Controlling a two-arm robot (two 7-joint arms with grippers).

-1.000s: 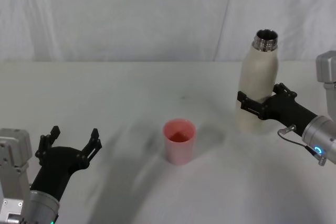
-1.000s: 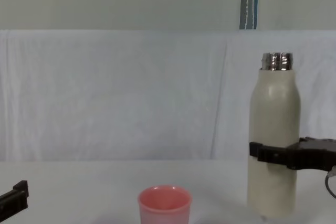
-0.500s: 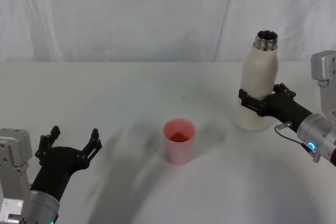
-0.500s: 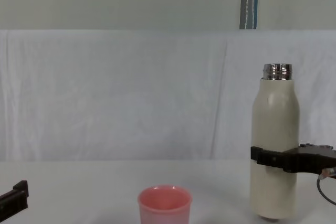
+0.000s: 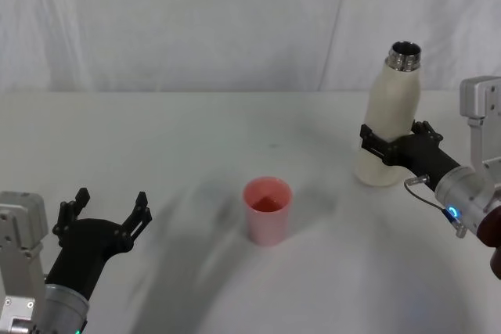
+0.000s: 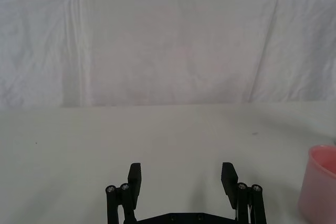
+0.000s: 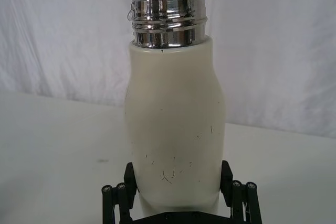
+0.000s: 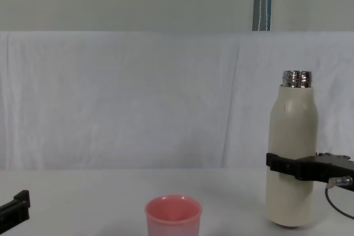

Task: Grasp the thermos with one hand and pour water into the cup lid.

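1. Thermos stands at the right side of the white table, upright with a slight lean, its steel neck uncapped and open at the top.
2. The right gripper has its black jaws clamped around the lower body of the bottle, one finger on each flank, as the right wrist view shows plainly.
3. From the chest view the bottle's base looks just clear of the tabletop, though I cannot be sure it is lifted.
4. The cup lid sits upright near the table's middle, well apart from the bottle and toward the robot's left of it.
5. The left gripper hovers low at the near left, jaws spread apart and holding nothing.
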